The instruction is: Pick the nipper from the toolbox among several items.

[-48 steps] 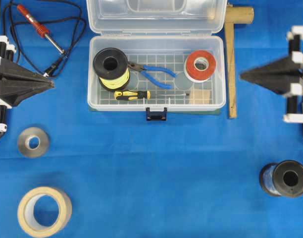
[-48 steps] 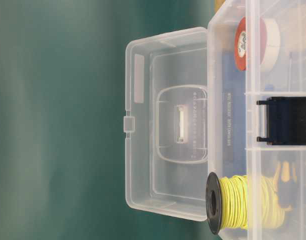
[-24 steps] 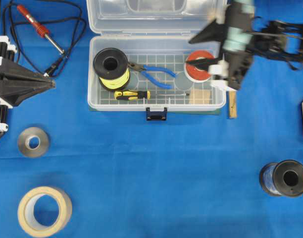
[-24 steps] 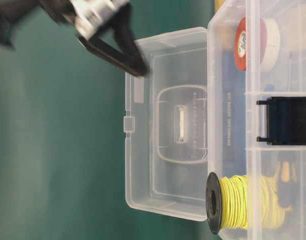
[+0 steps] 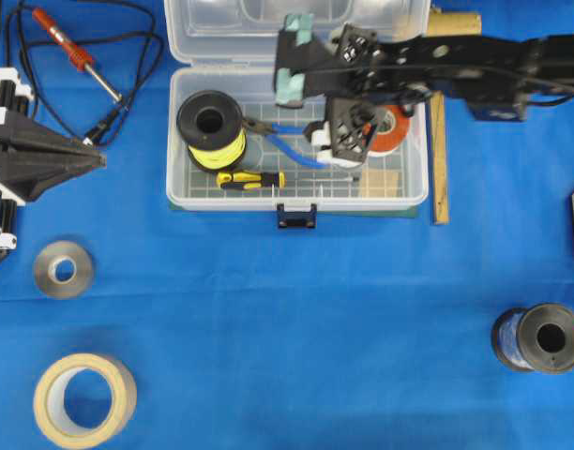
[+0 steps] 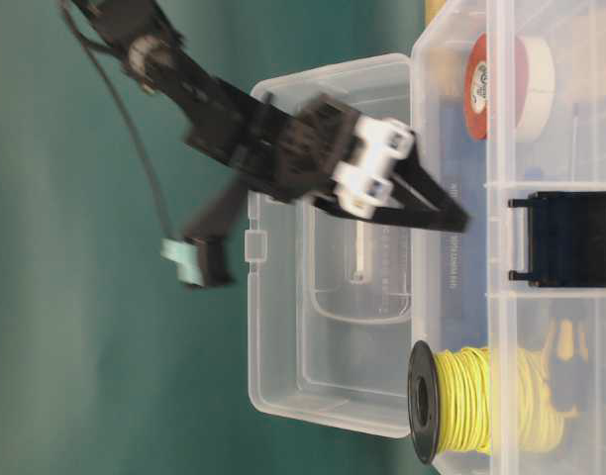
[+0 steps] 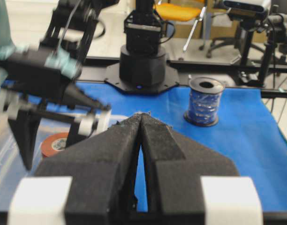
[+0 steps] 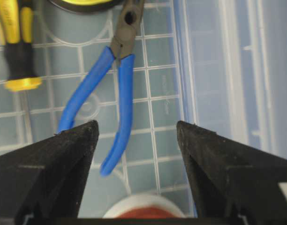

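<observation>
The nipper (image 5: pixel 285 132) lies on the floor of the open clear toolbox (image 5: pixel 174 150), blue handles pointing right, dark jaws toward the yellow wire spool (image 5: pixel 210 127). My right gripper (image 5: pixel 336 141) hangs open over the handle ends, above the box floor. In the right wrist view the nipper (image 8: pixel 124 89) lies ahead of the open right gripper (image 8: pixel 137 124), one handle end between the fingertips, not touched. The screwdriver (image 5: pixel 251 179), red tape roll (image 5: pixel 397 134) and tan block (image 5: pixel 381 183) lie nearby. My left gripper (image 5: pixel 98 159) is shut and empty at the left edge.
A soldering iron (image 5: pixel 76 52) with its cable lies at the back left. A metal tape roll (image 5: pixel 64 269) and a masking tape roll (image 5: pixel 83 398) lie at the front left. A blue wire spool (image 5: pixel 540 337) stands front right. A wooden mallet (image 5: pixel 440 112) lies beside the box.
My right arm has swung in from the right edge, over the toolbox, and come down above the nipper's handles with its jaws open. The left arm has not moved.
</observation>
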Available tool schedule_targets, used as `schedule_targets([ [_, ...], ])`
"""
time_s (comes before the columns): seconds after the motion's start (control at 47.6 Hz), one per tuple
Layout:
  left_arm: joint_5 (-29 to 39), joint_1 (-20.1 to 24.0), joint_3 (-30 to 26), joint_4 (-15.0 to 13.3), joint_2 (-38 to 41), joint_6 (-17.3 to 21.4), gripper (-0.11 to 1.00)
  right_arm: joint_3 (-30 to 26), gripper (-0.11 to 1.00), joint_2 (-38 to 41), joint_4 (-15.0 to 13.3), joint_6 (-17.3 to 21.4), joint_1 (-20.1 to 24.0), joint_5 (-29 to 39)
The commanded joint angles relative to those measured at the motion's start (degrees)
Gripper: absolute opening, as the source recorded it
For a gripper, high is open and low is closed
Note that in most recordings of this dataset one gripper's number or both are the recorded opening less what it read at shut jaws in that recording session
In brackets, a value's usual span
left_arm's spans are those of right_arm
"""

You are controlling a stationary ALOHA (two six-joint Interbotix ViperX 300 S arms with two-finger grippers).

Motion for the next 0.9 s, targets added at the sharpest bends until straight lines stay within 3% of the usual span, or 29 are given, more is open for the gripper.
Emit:
schedule_targets([
  [0.0, -0.18, 0.0, -0.88, -0.09, 0.44, -0.09, 0.0, -2.11, 0.68, 1.58, -0.09, -0.09, -0.7, -0.62],
  [0.357, 0.35, 0.09, -0.79, -0.09, 0.44, 0.0, 0.0, -2.64, 0.62, 6.94, -0.09, -0.09, -0.7, -3.08],
  [0.42, 0.53, 0.0, -0.7, -0.09, 0.44, 0.0, 0.0, -2.64, 0.51, 7.03, -0.09, -0.09, -0.7, -3.08],
  [0.567, 0.7, 0.09, -0.7, -0.09, 0.44, 0.0, 0.0, -2.64, 0.14, 6.94, 0.18, -0.09, -0.44, -3.6],
  [0.882, 0.7, 0.09, -0.7, -0.18, 0.35, -0.09, 0.0, -2.29, 0.13, 1.32, 0.26, 0.44, -0.35, -3.52],
])
